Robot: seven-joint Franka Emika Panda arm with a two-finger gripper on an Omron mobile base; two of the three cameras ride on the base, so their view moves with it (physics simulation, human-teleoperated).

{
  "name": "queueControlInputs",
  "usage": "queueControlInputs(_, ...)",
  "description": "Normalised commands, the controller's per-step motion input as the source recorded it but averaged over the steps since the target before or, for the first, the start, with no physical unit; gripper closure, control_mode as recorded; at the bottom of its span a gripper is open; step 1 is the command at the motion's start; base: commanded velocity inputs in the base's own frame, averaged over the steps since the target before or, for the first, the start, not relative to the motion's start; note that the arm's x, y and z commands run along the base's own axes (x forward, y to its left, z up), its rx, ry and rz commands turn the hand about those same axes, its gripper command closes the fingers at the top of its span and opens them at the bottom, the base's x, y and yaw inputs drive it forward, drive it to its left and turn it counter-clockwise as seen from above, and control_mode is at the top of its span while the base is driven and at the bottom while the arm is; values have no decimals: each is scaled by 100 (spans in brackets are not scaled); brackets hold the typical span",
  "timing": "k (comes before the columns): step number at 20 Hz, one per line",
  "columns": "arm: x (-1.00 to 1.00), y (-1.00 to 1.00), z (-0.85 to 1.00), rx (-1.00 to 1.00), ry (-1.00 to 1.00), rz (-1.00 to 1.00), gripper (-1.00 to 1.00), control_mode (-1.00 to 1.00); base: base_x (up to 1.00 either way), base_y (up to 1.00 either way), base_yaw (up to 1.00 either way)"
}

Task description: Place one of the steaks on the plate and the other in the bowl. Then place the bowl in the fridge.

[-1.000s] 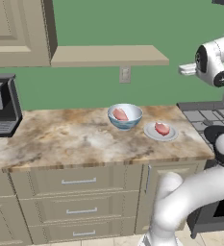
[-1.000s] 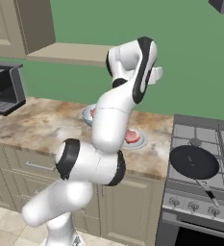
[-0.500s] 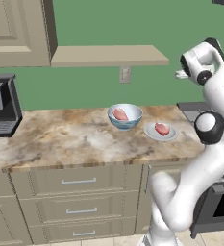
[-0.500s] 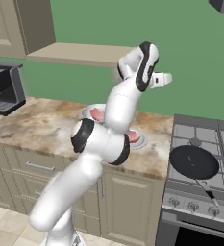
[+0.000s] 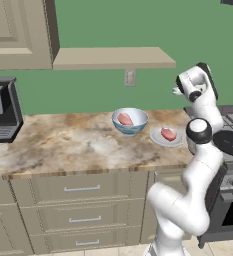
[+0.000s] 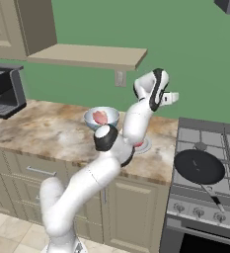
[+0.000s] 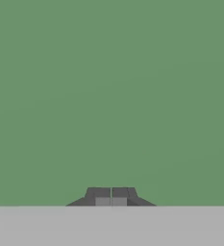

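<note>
With steaks placed, grasp the bowl (image 5: 130, 121) near the counter (image 5: 63, 145) back edge by its rim. The hand (image 7: 111, 196), fingers pressed together, must spread first.

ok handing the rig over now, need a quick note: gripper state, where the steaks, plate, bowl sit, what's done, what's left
Gripper: shut, empty, raised above the counter and facing the green wall.
One steak lies in the bowl; the other steak lies on the plate. Both sit on the counter, the bowl left of the plate, near the stove.
Done: both steaks placed.
Left: grasp the bowl and put it in the fridge.
</note>
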Motion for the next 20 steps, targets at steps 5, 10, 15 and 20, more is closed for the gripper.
queueControlInputs(5, -4, -89, 89, 34, 7, 5, 100, -100, 0, 0, 0)
queueControlInputs(10, -79, -8, 100, 33, 12, 15, 100, -100, 0, 0, 0)
queueControlInputs(15, -100, -3, 100, 33, 12, 24, 100, -100, 0, 0, 0)
queueControlInputs(20, -100, -28, 100, 37, 10, 19, 100, -100, 0, 0, 0)
